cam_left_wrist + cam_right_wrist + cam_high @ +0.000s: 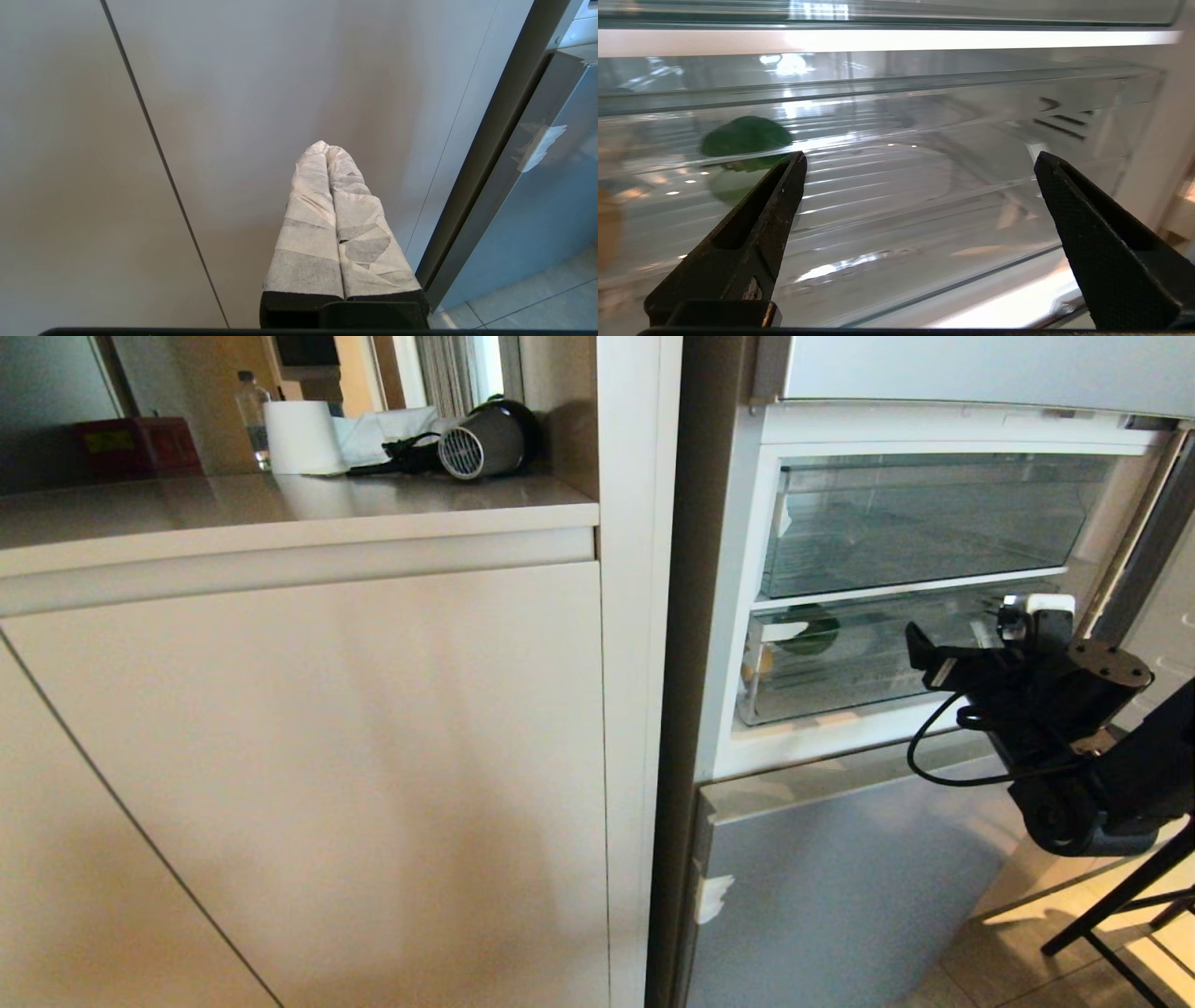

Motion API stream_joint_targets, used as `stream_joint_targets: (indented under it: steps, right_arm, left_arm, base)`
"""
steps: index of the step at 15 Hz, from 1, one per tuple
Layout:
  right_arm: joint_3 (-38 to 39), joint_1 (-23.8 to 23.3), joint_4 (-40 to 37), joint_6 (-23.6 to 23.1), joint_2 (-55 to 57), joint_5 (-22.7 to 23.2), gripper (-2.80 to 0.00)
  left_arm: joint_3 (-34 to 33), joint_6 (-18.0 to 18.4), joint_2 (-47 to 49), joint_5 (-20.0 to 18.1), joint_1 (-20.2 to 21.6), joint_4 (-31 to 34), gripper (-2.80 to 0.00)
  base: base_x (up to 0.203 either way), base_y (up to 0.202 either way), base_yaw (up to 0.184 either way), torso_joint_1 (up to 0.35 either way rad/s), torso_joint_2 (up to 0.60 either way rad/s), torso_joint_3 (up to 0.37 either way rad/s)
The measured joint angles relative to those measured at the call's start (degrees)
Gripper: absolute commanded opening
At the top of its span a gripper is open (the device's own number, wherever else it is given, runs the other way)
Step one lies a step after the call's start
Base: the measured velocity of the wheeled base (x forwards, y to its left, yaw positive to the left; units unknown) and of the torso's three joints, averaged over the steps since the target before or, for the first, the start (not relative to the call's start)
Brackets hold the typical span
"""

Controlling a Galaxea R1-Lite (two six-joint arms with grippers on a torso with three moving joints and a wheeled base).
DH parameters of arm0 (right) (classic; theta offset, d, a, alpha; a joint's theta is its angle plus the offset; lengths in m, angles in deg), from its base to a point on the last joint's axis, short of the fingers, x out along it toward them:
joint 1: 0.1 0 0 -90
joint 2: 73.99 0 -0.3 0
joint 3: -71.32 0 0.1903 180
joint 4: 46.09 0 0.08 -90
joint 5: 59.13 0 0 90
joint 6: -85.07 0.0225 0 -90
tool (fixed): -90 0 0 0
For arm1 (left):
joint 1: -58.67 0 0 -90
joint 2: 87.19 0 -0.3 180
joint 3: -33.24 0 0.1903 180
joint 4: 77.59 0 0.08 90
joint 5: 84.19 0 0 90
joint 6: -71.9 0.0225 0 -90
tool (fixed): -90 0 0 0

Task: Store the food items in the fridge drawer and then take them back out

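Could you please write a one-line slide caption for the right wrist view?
Open right gripper faces the clear fridge drawer, with the green bell pepper inside.

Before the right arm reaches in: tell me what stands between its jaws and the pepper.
The clear front wall of the fridge drawer does: the bell pepper lies behind it, inside, while the open right gripper faces that wall from outside.

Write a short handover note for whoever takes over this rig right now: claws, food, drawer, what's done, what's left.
Right claw: open, empty, facing the front of the fridge drawer.
Left claw: shut, parked by the cabinet door.
Bell pepper and potato lie inside the drawer, at its left end.
Done: food stored.
Left: take both items back out.
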Motion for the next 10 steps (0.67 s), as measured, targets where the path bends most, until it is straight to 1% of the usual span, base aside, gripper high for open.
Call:
stream_joint_targets:
  steps: [10]
  right_arm:
    - [1.97,-1.63,0.02,0.05,-2.68,-0.26,0.0]
  left_arm:
    - [0.0,0.0,0.0,0.0,0.0,-0.02,-2.8]
  base:
    - [0.0,0.0,0.0,0.0,0.0,0.0]
